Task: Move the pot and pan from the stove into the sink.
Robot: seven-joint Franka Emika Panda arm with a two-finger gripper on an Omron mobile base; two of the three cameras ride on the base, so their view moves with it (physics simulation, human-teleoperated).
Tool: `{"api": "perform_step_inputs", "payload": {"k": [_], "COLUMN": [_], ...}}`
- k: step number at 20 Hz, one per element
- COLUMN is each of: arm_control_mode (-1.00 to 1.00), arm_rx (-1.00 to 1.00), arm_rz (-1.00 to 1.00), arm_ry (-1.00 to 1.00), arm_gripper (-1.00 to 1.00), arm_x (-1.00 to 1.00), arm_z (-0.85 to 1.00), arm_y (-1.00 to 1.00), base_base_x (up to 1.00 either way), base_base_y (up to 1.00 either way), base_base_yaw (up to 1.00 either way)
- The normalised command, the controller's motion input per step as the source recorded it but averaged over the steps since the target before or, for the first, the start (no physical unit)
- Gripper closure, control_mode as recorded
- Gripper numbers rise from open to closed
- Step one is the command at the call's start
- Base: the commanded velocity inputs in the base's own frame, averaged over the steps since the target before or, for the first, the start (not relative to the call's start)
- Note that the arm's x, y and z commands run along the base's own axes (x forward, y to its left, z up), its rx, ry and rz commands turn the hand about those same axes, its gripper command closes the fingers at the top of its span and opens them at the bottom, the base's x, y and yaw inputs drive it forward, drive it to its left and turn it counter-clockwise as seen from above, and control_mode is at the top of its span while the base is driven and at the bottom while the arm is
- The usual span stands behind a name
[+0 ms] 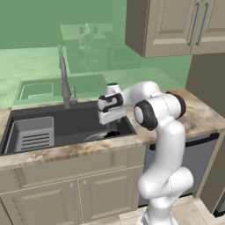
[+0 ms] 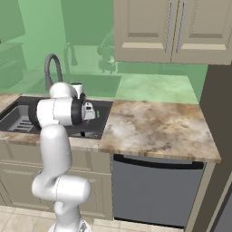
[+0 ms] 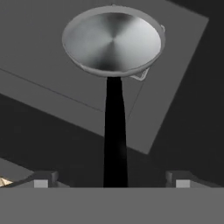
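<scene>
Spread fingers (image 3: 40, 180) flank the black handle without gripping it, so the pan (image 3: 113, 41) lies in the sink (image 1: 74, 121); the pot's move remains.

Glossy white arm (image 1: 165, 149), black joint bands

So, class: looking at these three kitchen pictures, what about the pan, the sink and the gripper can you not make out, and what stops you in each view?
- Pan: in the left base view the sink's wall hides nearly all of it.
- Pan handle: hand view, its near end is cut off at the bottom.
- Sink: right base view, the arm blocks much of the basin.
- Gripper: hand view, only the fingertips show, spread wide of the handle.
</scene>
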Motion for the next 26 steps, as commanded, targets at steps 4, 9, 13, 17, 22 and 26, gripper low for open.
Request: {"api": "perform_step_inputs", "payload": {"k": [4, 9, 13, 17, 22, 26], "arm_control_mode": [-1.00, -1.00, -1.00, -1.00, -1.00, -1.00], "arm_rx": [0.04, 0.04, 0.03, 0.04, 0.05, 0.06], "arm_rz": [-0.04, -0.03, -0.01, -0.01, -0.01, -0.01], "arm_ry": [0.12, 0.08, 0.04, 0.02, 0.00, 0.00], "arm_gripper": [-1.00, -1.00, -1.00, -1.00, -1.00, -1.00], "arm_x": [-0.07, -0.35, -0.60, -0.71, -0.81, -0.89], "arm_z": [0.66, 0.53, 0.41, 0.44, 0.52, 0.56], "arm_y": [0.00, -0.03, -0.08, -0.14, -0.17, -0.20], "base_base_x": [0.00, 0.00, 0.00, 0.00, 0.00, 0.00], "base_base_y": [0.00, 0.00, 0.00, 0.00, 0.00, 0.00], "base_base_yaw": [0.00, 0.00, 0.00, 0.00, 0.00, 0.00]}}
